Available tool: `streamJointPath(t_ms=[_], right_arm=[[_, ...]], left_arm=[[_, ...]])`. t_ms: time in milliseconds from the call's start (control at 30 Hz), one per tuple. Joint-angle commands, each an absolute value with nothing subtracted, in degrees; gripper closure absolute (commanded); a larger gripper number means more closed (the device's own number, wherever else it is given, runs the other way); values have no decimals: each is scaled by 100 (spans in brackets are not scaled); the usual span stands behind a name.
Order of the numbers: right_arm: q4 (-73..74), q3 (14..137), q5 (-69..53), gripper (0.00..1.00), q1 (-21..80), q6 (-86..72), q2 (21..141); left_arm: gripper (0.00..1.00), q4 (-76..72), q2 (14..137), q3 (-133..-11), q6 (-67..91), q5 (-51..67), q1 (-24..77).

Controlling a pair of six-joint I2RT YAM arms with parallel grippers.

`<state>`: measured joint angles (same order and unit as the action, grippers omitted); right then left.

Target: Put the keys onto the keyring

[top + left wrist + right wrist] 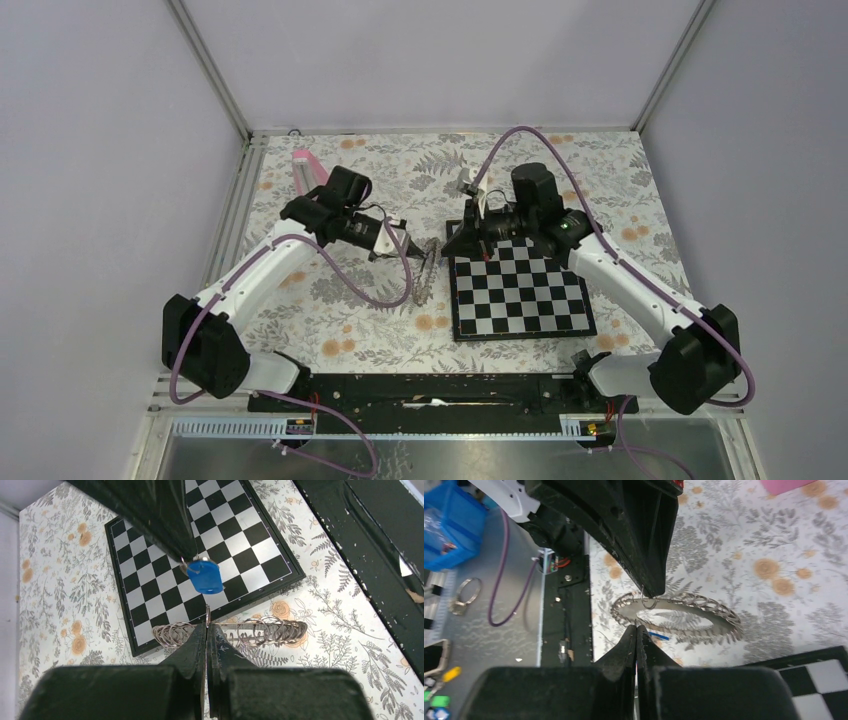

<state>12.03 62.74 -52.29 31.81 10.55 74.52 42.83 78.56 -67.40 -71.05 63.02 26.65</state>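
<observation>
From where I stand, the left gripper [207, 632] is pinched fully shut on the band of the keyring [270, 630]. It holds the ring up on edge, so from overhead it shows only as a thin strip running roughly from 1 o'clock to 7 o'clock, just off the left edge of the chessboard [520, 295]. Seen along the left wrist, the band stretches flat from 9 to 3 o'clock across the fingertips. The key [205, 577] hangs at 12 o'clock from that pinch point, close to the band but not touching it. Its blue head faces the ring; the blade I cannot make out. The right gripper [636, 630] is clamped shut on the key, with only a sliver of blue showing at its tips in its own camera. From overhead it sits at about 3 o'clock of the ring's far end, the two grippers nearly nose to nose. Everything now hangs on that small gap. As I judge it, the right arm carries the key in sideways, across the ring's long axis, while the left arm only steadies.
</observation>
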Motion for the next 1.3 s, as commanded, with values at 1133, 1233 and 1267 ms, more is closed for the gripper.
streamJointPath(t_ms=[1133,1233,1267], right_arm=[[-121,5994,-5674,100,3156,-419,8292],[-149,5990,-5716,100,3150,-448,8305],[-164,5982,-5728,100,3154,-460,8304]], left_arm=[[100,4687,7911,-7076,-8183,5853,2979],[100,4685,7910,-7079,-8166,5808,2984],[100,4685,7912,-7078,-8165,5786,2988]])
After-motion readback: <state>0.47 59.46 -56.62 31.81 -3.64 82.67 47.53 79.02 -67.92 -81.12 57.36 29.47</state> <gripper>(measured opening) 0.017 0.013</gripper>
